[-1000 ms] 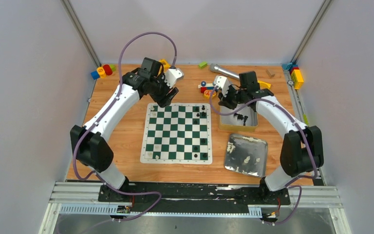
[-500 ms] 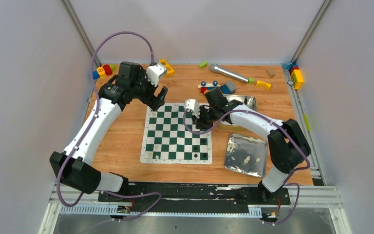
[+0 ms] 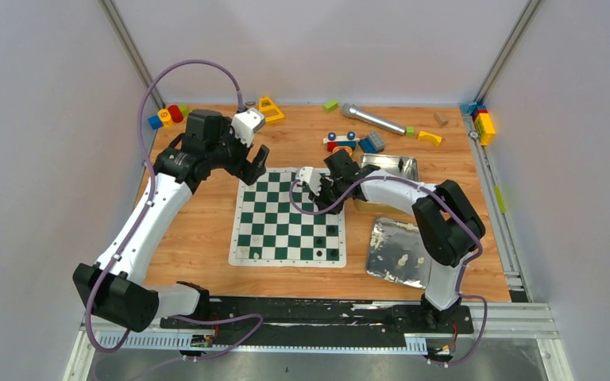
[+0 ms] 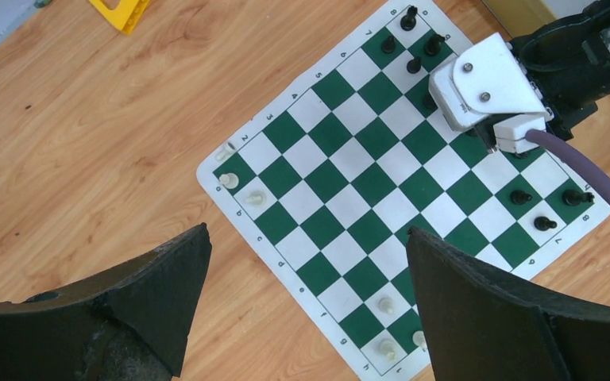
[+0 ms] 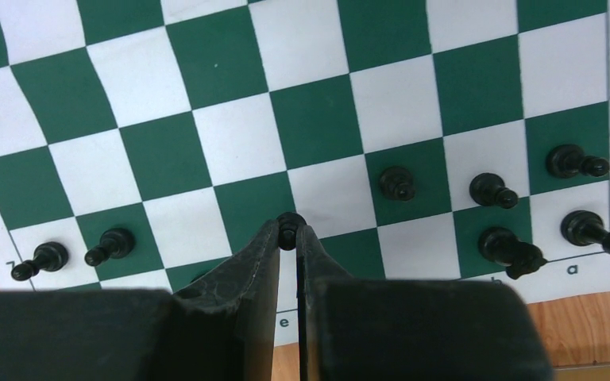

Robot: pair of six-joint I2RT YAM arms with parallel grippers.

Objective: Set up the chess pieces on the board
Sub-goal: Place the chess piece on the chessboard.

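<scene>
**Black piece in a thin pinch over the right-hand rows**

The wooden surface (image 3: 198,230) carries the board (image 3: 289,214) near its middle. The board lies flat, though it ripples a little in the right wrist view. A tin (image 3: 425,238) just right of the board has a few white pieces (image 3: 401,259) in it.

The left tool (image 4: 306,246) hangs near the board's far-left corner, spread wide and holding nothing. The right tool (image 5: 288,238) is over the right-hand rows, pressed together on the small round head of a black piece (image 5: 287,223). I cannot tell whether the foot of that piece touches the board.

Other black pieces (image 5: 397,183) stand in the same two rows, the nearest about one square away.

Likely risks:
- The grip is only on the head, so the piece could swivel or drop as it goes down.
- It sits near a line between squares and may land astride it.
- A ripple under its foot could tip it on release.
- The fingers, spreading or pulling away sideways, could knock the neighbours.
</scene>
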